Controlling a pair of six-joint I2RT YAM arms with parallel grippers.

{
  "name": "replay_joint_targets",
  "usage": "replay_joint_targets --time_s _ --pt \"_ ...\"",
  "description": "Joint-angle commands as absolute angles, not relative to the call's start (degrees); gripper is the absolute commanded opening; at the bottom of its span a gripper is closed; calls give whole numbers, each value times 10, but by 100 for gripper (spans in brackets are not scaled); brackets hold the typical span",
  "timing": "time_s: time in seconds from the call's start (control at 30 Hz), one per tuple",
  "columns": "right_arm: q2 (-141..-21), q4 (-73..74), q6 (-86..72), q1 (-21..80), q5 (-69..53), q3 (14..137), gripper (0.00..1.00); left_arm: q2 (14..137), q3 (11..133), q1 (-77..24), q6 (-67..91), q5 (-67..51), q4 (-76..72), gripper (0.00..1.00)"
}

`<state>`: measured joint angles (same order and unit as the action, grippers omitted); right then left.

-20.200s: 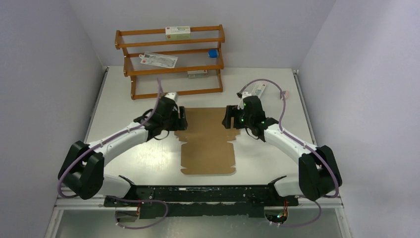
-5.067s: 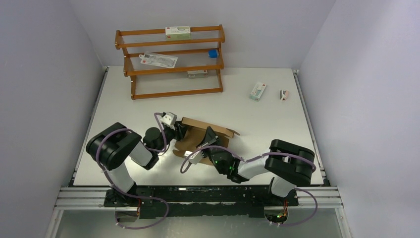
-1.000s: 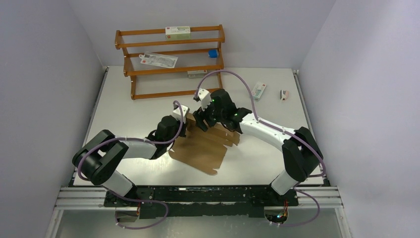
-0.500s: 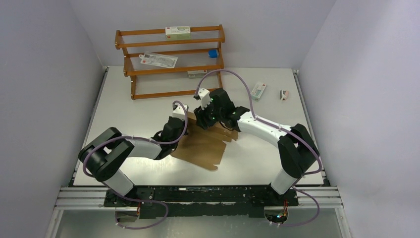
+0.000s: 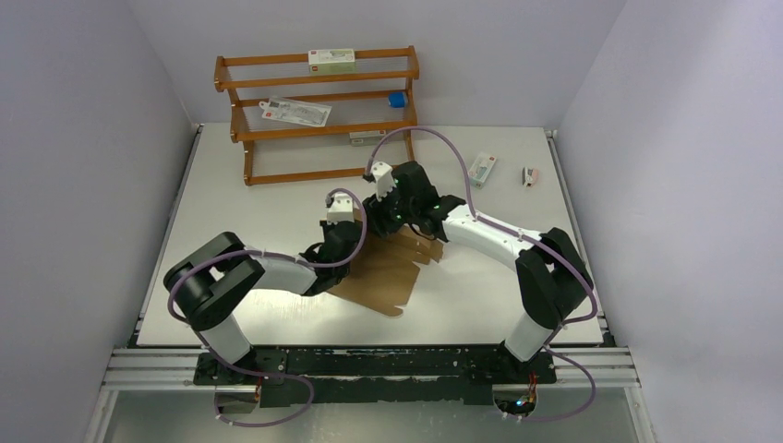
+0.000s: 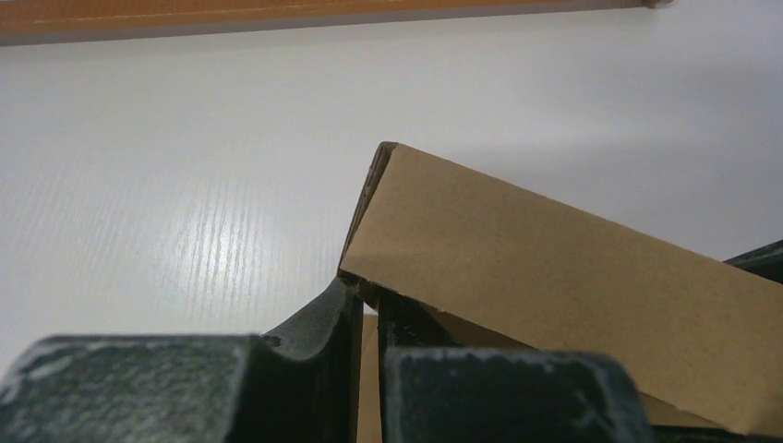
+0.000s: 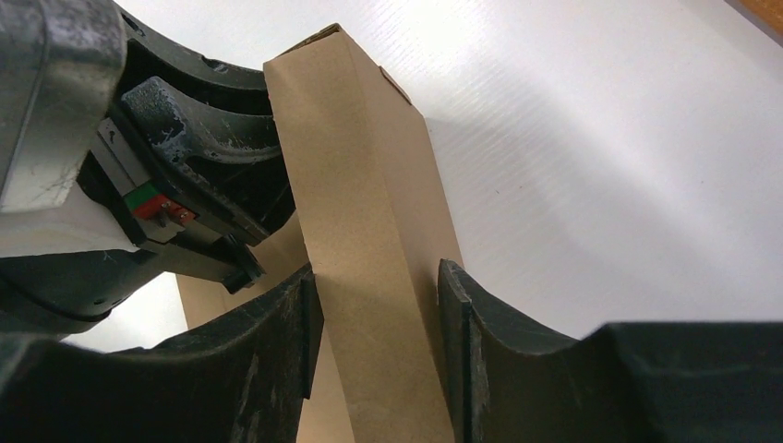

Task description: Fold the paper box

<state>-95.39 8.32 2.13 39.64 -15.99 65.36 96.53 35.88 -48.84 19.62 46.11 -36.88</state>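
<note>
The paper box [image 5: 383,272] is a brown cardboard sheet lying mid-table, its far-left wall folded up. My left gripper [image 5: 354,238] is at that wall's left end. In the left wrist view the left gripper [image 6: 369,293] is shut on a thin cardboard edge just under the raised wall [image 6: 554,268]. My right gripper [image 5: 380,220] comes down on the same wall from the right. In the right wrist view the right gripper [image 7: 379,277] straddles the upright folded strip [image 7: 369,185], with both pads against it. The left arm's fingers [image 7: 198,138] show just beyond the strip.
A wooden rack [image 5: 319,115] stands at the back with small cartons [image 5: 331,60] and a blue item [image 5: 396,99] on its shelves. A white-and-green carton [image 5: 481,169] and a small object [image 5: 529,174] lie at the back right of the table.
The right jaws have narrowed onto the raised wall. The left arm has shifted right with the box's corner, and the sheet has turned slightly.
</note>
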Motion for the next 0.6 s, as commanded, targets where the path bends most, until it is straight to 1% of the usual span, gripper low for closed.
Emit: replay_joint_targets --time_s 0.0,0.07,0.17,0.27,0.43,0.57 --pt "-951 86 10 392 -169 670 51 959 356 -491 205 482 -344 5" --pt "-946 85 16 389 -159 671 54 945 346 -491 201 471 -342 8" --pt "-940 85 28 386 -150 675 59 926 342 -490 196 459 -321 15" --pt "-933 83 38 382 -142 676 66 910 335 -488 199 440 -304 22" --pt "-915 80 49 375 -124 672 72 884 323 -484 208 418 -277 39" --pt "-898 74 48 370 -114 665 75 855 305 -483 219 397 -260 52"
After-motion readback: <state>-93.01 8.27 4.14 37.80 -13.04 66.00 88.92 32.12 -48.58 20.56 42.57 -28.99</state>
